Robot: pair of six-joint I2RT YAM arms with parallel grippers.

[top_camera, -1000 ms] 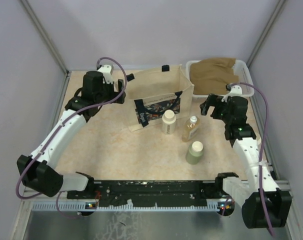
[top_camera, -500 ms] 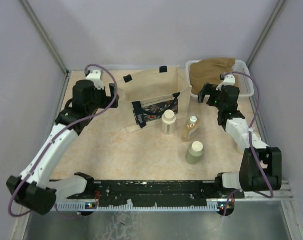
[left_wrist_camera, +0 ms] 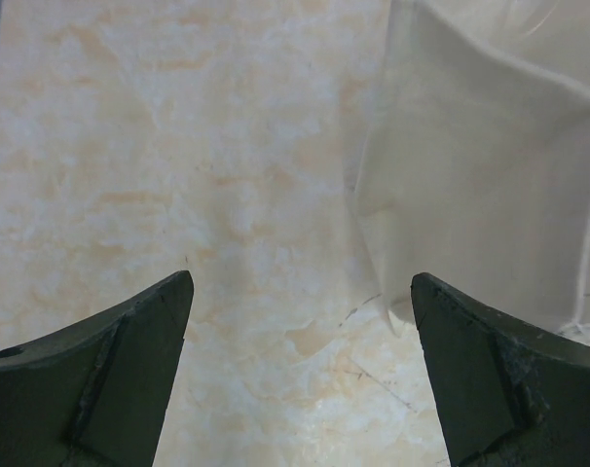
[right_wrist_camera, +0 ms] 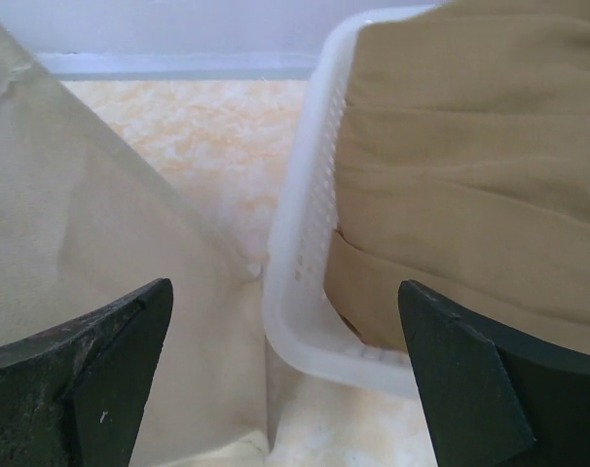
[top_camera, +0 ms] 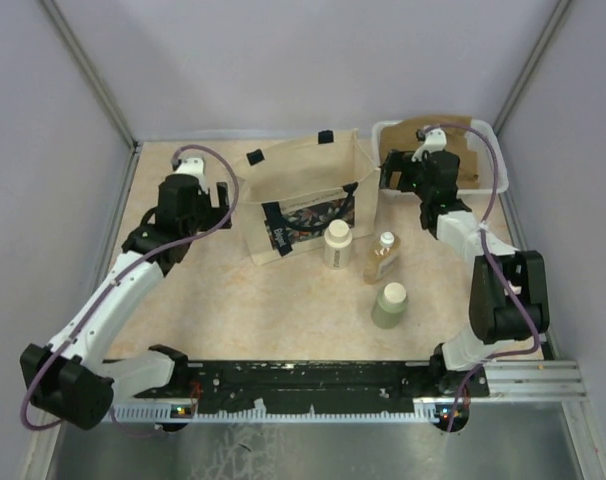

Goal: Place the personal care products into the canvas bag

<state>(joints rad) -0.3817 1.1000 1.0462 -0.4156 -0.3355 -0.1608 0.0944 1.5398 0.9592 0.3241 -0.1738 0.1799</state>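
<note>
The canvas bag stands open at the back middle, print facing front. In front of it stand the cream bottle, the amber bottle and the olive-green cylinder. My left gripper is open and empty just left of the bag; its wrist view shows the bag's side at the right. My right gripper is open and empty between the bag's right end and the basket.
A white plastic basket holding folded tan cloth sits at the back right, close against the bag; its rim shows in the right wrist view. Grey walls enclose the beige tabletop.
The right arm has swung back and left, from beside the amber bottle to the gap between bag and basket. The left gripper has shifted slightly forward beside the bag's left end.
</note>
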